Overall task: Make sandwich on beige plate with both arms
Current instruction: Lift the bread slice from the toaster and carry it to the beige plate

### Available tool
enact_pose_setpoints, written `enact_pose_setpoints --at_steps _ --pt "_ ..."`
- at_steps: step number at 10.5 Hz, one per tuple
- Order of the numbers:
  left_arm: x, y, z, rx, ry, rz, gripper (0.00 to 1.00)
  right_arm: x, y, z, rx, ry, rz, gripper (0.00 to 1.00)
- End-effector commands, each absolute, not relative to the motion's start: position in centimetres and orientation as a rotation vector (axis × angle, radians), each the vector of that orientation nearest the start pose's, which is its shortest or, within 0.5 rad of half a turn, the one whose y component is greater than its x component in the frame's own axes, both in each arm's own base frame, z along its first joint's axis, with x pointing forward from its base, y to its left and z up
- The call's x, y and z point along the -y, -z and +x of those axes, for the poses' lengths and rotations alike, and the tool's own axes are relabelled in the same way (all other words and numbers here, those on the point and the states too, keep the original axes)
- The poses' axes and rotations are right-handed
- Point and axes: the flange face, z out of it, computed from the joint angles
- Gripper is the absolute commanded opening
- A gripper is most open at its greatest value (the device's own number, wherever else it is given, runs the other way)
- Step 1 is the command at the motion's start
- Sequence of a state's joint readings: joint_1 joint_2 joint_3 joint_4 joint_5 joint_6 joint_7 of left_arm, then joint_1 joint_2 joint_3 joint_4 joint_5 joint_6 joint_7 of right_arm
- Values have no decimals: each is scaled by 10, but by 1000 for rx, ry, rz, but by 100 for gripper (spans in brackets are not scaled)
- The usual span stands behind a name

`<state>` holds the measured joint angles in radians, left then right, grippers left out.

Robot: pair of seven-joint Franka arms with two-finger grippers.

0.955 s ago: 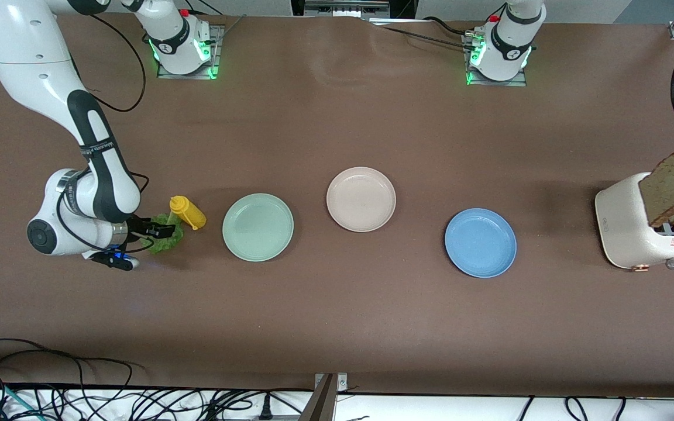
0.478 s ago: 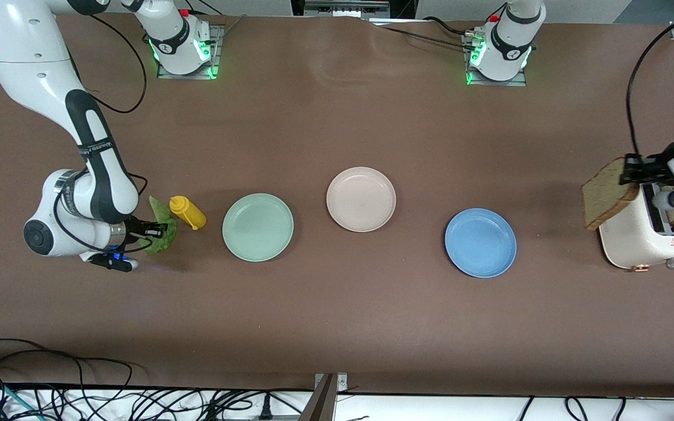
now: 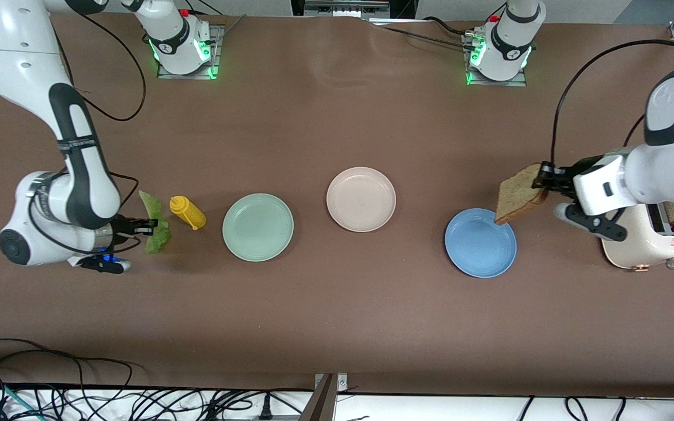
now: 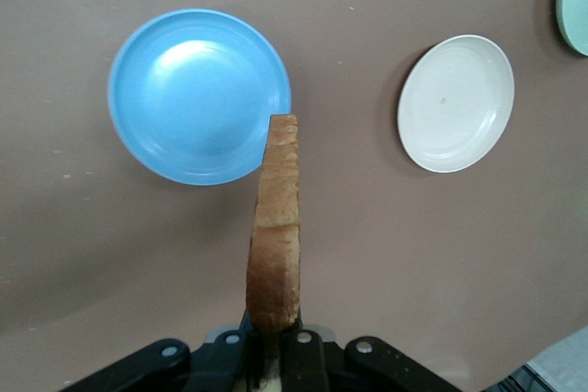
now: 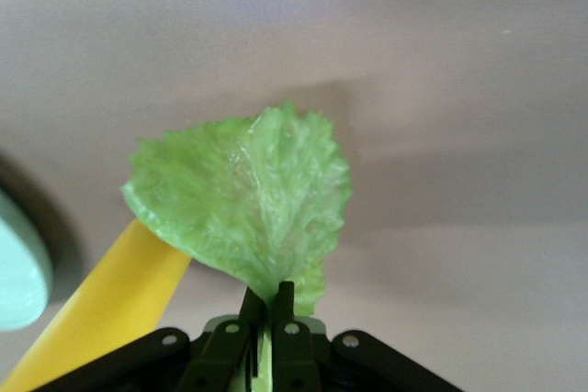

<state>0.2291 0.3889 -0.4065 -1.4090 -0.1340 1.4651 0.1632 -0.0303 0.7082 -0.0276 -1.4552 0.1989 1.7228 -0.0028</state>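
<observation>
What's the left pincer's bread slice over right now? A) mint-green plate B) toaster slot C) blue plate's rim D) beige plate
C: the left pincer is shut on the bread slice, whose lower corner hangs over the rim of the blue plate; the beige plate is bare.

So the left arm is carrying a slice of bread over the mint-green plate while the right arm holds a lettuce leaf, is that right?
Not quite. The left gripper holds the bread slice over the rim of the blue plate, not the mint-green plate, as the front view shows. The rest stands: the right gripper is shut on the lettuce leaf beside the yellow bottle.
</observation>
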Motion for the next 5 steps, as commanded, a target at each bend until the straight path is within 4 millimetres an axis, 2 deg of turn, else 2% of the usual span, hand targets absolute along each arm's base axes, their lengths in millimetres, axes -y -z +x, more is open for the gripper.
enact_pose_setpoints --at_steps 1,4,5 --pt "126 -465 631 -581 -596 -3416 0 29 -272 669 -110 -676 -2887 0" --pt "166 -439 634 -644 -668 -3497 0 30 -317 670 -66 -711 -2902 0" --pt "177 -436 634 -662 -662 -3504 0 30 -330 670 -64 -718 -2900 0"
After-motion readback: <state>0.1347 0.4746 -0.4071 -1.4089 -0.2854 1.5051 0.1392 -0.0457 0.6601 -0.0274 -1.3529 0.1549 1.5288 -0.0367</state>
